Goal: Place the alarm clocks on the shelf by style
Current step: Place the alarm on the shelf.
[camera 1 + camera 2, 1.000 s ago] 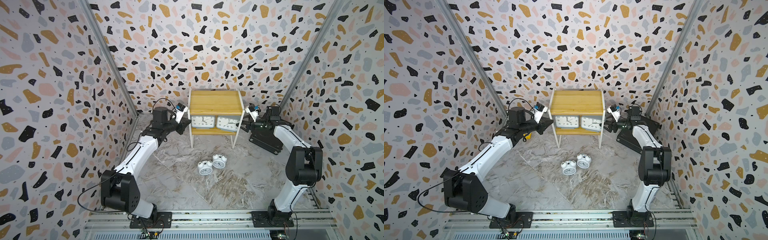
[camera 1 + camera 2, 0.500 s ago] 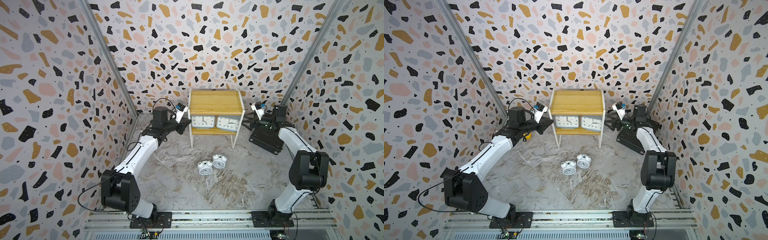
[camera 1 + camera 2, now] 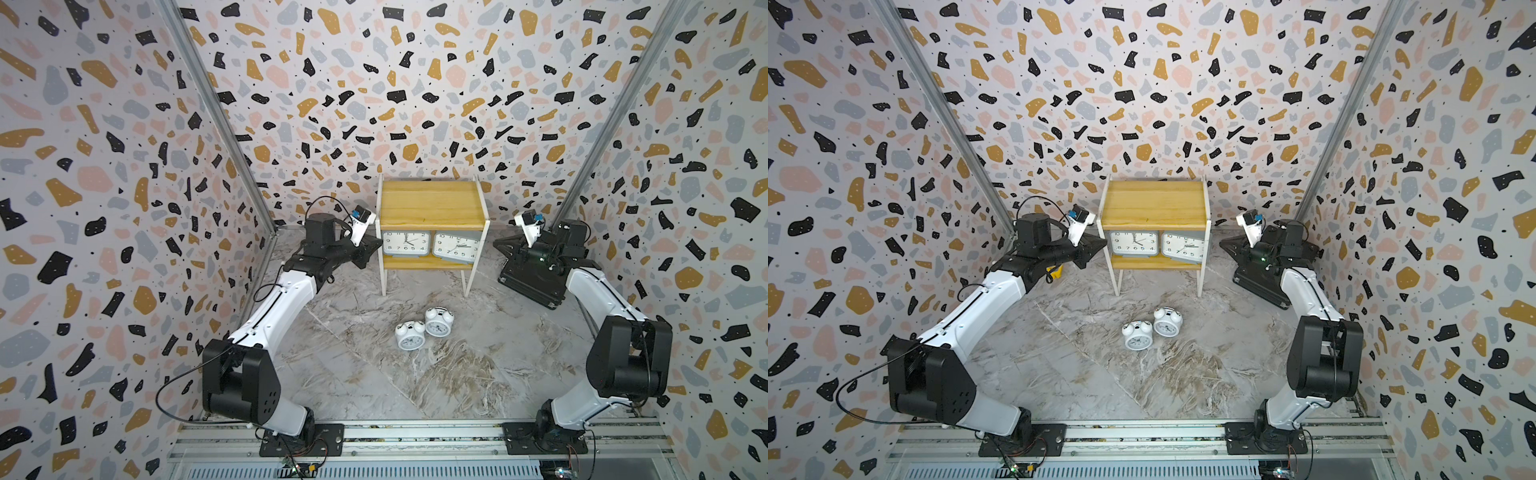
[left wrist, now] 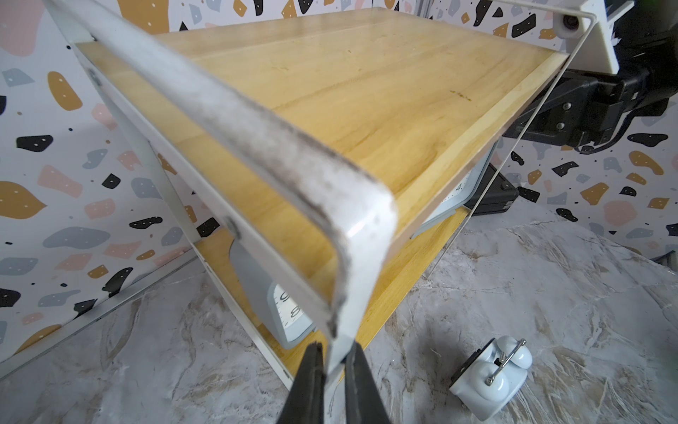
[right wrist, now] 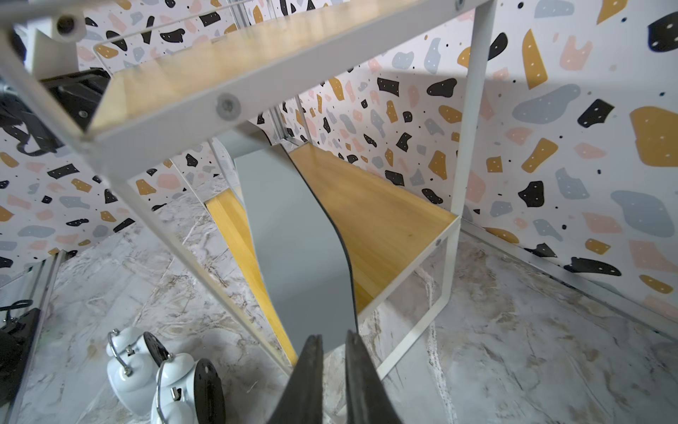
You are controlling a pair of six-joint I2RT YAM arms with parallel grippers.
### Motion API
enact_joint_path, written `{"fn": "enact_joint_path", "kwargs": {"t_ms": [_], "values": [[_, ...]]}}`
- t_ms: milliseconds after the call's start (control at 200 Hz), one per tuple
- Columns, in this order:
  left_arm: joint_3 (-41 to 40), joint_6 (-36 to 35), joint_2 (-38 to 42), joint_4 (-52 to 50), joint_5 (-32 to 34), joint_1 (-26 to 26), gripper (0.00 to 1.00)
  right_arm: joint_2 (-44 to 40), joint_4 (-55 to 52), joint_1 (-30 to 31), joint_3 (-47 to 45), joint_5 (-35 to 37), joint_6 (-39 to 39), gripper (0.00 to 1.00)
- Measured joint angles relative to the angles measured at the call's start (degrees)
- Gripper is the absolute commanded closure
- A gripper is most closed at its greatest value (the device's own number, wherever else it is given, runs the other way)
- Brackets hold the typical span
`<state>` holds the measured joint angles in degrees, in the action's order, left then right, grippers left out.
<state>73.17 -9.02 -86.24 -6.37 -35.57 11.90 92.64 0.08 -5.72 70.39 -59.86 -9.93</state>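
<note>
One two-tier shelf point(image 3: 432, 203) of yellowish wood and white frame, a front post pinched by the left gripper point(image 4: 334, 348). Two grey rectangular alarm clocks point(image 3: 406, 243) point(image 3: 454, 248) stand on the lower board between both grippers' fingers, long axes crosswise and dials forward. Two white round twin-bell alarm clocks point(image 3: 410, 336) point(image 3: 439, 322) lie on the floor, well apart from the fingers. The right gripper point(image 5: 333, 336) has its fingers nearly together, gripping nothing visible.

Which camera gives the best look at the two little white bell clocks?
A top view: both small white clocks show whole, dials towards the camera. The left wrist view catches only one, from behind; the right wrist view shows both backs, partly cropped.
</note>
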Motion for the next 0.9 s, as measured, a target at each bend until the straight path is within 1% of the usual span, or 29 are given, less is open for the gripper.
{"fn": "enact_joint_path", "kwargs": {"t_ms": [95, 330, 641, 901], "values": [[0.0, 0.0, 0.0, 0.0, 0.0, 0.0, 0.88, 0.7, 0.1, 0.2, -0.1, -0.1, 0.8, 0.91], [0.0, 0.1, 0.0, 0.0, -0.5, 0.0, 0.88, 2.9, -0.2, 1.4, 0.0, -0.1, 1.0, 0.88], [0.1, 0.2, -0.3, 0.1, -1.3, 0.0, 0.88, 3.5, -0.6, 3.4, 0.6, 0.3, 0.9, 0.87], [0.1, 0.2, -0.3, 0.1, -1.5, -0.1, 0.88, 4.5, -0.7, 3.8, 2.1, 1.3, 0.9, 0.86]]}}
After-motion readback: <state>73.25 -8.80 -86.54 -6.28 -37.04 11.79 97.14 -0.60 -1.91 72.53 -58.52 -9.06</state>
